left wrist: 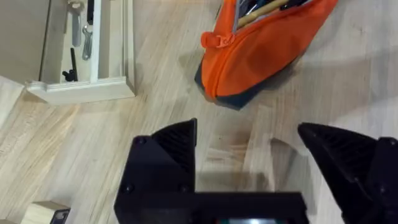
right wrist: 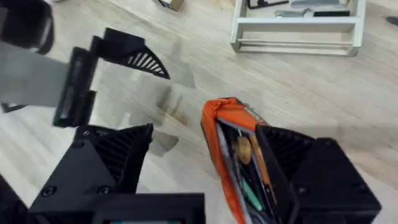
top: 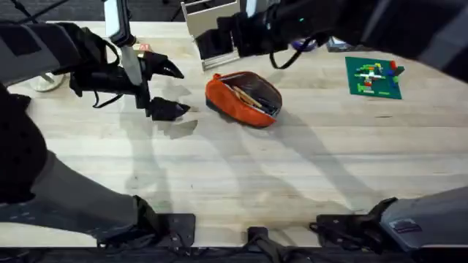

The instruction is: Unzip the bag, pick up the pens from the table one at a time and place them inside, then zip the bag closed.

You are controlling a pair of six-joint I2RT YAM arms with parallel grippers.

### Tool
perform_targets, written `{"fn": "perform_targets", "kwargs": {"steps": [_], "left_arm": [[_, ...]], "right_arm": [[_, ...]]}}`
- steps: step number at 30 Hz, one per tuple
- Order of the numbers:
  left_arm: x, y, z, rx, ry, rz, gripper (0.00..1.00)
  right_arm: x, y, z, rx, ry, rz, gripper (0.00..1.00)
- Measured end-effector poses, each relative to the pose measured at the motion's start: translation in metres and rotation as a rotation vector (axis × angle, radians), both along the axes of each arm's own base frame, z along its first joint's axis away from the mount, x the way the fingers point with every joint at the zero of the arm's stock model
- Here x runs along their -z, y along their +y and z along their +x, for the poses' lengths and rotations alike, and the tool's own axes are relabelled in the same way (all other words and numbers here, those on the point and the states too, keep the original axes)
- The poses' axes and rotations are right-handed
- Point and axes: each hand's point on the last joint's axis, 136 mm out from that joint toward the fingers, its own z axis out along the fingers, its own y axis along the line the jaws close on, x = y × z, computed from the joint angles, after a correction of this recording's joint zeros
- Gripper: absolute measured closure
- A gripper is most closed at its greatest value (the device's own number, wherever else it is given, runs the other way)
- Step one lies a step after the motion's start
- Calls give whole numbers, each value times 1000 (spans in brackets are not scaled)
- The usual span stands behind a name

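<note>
We see the bag (top: 244, 97) lying unzipped on the table (top: 241, 183), with pens (top: 252, 96) showing inside its dark mouth. Our left pincer (top: 170, 89) hangs just to the bag's left, fingers spread wide and holding nothing, the bag's near end lying ahead of its tips. Our right pincer (right wrist: 205, 168) hovers directly above the bag, also spread and empty, with the open zipper mouth between its fingers.
</note>
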Motion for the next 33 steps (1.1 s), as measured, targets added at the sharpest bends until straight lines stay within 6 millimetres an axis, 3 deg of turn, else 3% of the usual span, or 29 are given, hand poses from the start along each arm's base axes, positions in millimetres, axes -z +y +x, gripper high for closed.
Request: {"fn": "perform_targets", "kwargs": {"steps": [10, 29, 33], "left_arm": [[-1, -1, 0, 0, -2, -7, 7], [-2, -1, 0, 1, -5, -13, 8], [-2, -1, 0, 2, -7, -12, 7]], "right_arm": [[46, 16, 22, 6, 39, -20, 4], [111, 24, 34, 68, 165, -40, 4], [115, 24, 34, 88, 183, -31, 44]]}}
